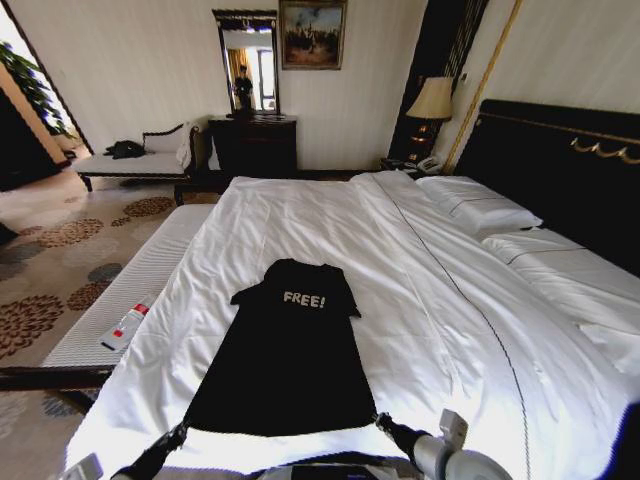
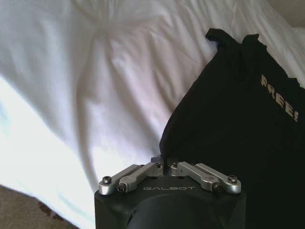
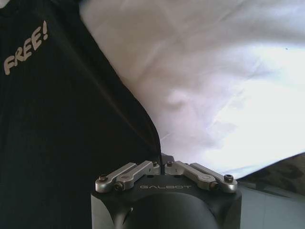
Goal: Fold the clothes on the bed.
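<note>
The clothes are one black T-shirt (image 1: 290, 360) with white "FREE!" lettering, lying flat on the white duvet of the bed (image 1: 450, 300), collar away from me. My left gripper (image 1: 180, 430) is shut on the shirt's near left hem corner, and my right gripper (image 1: 382, 422) is shut on the near right one. In the left wrist view the left gripper (image 2: 163, 161) has its fingertips together at the edge of the T-shirt (image 2: 228, 133). The right wrist view shows the same for the right gripper (image 3: 163, 160) at the T-shirt's (image 3: 62, 119) edge.
White pillows (image 1: 480, 205) lie against the dark headboard (image 1: 560, 150) on the right. A low white bench (image 1: 130, 290) beside the bed's left edge carries a small red-and-white item (image 1: 125, 325). Patterned carpet, a chaise (image 1: 140, 160) and a dark dresser (image 1: 252, 145) lie beyond.
</note>
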Available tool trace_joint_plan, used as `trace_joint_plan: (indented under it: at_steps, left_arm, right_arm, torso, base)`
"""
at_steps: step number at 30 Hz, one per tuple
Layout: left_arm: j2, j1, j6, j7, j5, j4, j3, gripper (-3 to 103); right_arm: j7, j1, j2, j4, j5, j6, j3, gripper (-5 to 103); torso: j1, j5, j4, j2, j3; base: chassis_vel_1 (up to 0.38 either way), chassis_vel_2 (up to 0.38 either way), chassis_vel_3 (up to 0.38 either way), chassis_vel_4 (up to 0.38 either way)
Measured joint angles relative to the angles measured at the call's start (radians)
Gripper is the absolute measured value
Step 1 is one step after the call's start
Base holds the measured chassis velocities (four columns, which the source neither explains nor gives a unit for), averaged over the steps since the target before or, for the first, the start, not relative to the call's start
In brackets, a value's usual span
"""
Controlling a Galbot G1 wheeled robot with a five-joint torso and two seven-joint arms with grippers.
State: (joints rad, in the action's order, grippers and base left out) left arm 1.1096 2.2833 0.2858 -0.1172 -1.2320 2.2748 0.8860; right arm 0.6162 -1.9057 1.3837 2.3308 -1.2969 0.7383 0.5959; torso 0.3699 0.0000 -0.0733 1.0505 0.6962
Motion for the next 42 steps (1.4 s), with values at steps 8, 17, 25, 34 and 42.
trace_joint_plan:
  at_steps: [8, 17, 25, 34, 42]
  left_arm:
    - [0.014, 0.002, -0.003, -0.009, 0.001, -0.012, -0.01, 2]
    - [0.02, -0.022, -0.003, -0.022, 0.022, -0.034, -0.021, 0]
    - [0.038, -0.054, -0.001, -0.054, 0.115, -0.047, -0.065, 16]
    - [0.026, -0.093, 0.02, -0.076, 0.125, 0.009, -0.029, 64]
    - [0.009, -0.125, 0.031, -0.083, 0.118, 0.035, 0.002, 91]
  right_arm:
    - [-0.003, -0.012, 0.005, -0.004, 0.024, -0.001, -0.003, 0]
    - [-0.009, -0.002, 0.015, -0.031, 0.039, -0.002, -0.011, 0]
    - [-0.046, 0.01, 0.024, -0.05, 0.078, -0.002, -0.024, -1]
    - [-0.07, -0.001, -0.007, 0.017, 0.136, -0.003, 0.033, 42]
    - [-0.029, 0.143, -0.137, 0.0, -0.068, -0.003, 0.182, 69]
  torso:
    - [0.0, 0.0, 0.0, 0.0, 0.0]
    - [0.0, 0.0, 0.0, 0.0, 0.0]
    - [0.0, 0.0001, 0.0001, 0.0, 0.0]
    - [0.0, 0.0, 0.0, 0.0, 0.0]
    - [0.0, 0.0, 0.0, 0.0, 0.0]
  base:
    - [0.0, 0.0, 0.0, 0.0]
    - [0.0, 0.0, 0.0, 0.0]
    - [0.0, 0.0, 0.0, 0.0]
    - [0.0, 0.0, 0.0, 0.0]
    - [0.0, 0.0, 0.0, 0.0]
